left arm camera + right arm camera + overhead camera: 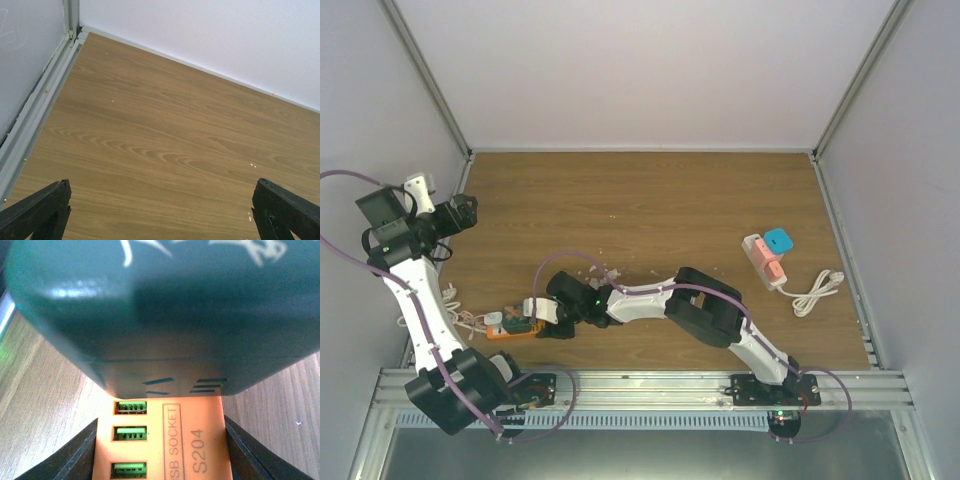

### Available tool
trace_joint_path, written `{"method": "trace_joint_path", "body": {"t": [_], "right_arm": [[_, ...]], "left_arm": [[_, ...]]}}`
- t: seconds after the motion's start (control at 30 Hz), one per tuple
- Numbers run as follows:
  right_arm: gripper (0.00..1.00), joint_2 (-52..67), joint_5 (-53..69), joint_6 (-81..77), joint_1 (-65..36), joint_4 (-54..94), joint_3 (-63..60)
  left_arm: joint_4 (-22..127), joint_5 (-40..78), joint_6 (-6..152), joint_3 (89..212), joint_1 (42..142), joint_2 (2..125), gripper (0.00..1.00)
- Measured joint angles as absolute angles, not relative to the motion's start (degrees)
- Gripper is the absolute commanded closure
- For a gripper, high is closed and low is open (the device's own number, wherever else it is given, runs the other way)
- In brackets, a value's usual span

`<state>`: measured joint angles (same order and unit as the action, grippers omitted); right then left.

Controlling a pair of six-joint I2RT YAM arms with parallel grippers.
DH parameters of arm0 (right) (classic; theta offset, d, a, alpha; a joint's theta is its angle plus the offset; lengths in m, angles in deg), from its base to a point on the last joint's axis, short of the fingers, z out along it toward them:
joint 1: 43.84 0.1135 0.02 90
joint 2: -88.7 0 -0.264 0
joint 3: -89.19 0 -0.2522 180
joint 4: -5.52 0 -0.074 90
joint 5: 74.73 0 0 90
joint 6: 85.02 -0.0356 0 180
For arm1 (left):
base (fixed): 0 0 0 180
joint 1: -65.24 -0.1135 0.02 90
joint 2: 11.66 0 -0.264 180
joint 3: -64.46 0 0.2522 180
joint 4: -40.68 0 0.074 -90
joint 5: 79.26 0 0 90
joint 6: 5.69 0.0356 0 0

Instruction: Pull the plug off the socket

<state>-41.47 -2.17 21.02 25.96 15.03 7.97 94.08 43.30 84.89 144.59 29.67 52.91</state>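
Grasp being set at the orange strip, plug not yet out

Dark green plug [160,315] stands seated in the orange socket strip [200,440], which lies at the near left of the table [640,200], close to the left arm's base. The right pincer [160,452] is down over it, jaws partway in and flanking the strip just below the plug. The pads look to lie against the strip's sides, but whether they bite I cannot tell. The left pincer [161,200] is spread wide with nothing in it, over bare wood at the far left.

This reads as the gripping step. The next move needs a sure hold on the plug body and a straight pull away from the strip.

The surface is smooth wood grain, walled in white on three sides, with a metal rail [640,385] along the near edge. A second strip [760,255] with a blue plug [779,240] and white cable [817,290] lies well apart at the right
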Motion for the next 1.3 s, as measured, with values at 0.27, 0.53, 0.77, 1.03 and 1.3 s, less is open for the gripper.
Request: {"method": "trace_joint_path", "body": {"t": [0.27, 0.53, 0.77, 1.03, 1.3], "right_arm": [[0.89, -40.07, -2.21, 21.19, 25.10, 14.51, 5.80], [0.91, -36.40, -2.60, 21.19, 21.63, 14.25, 0.56], [0.91, -32.73, -2.93, 21.17, 15.53, 13.68, -4.69], [0.91, -29.03, -3.19, 21.06, 7.77, 12.82, -10.04], [0.90, -25.12, -4.33, 23.31, 1.61, 14.25, -14.33]], "left_arm": [[94.08, 43.52, 85.44, 144.59, 29.56, 53.92, 0.01], [94.10, 44.02, 87.41, 144.75, 29.58, 56.59, 0.01], [94.10, 44.22, 89.94, 144.77, 30.74, 58.20, 0.01], [94.10, 44.81, 94.36, 144.77, 35.05, 60.13, 0.01], [94.19, 43.82, 98.51, 145.82, 41.49, 62.64, 0.01]]}}
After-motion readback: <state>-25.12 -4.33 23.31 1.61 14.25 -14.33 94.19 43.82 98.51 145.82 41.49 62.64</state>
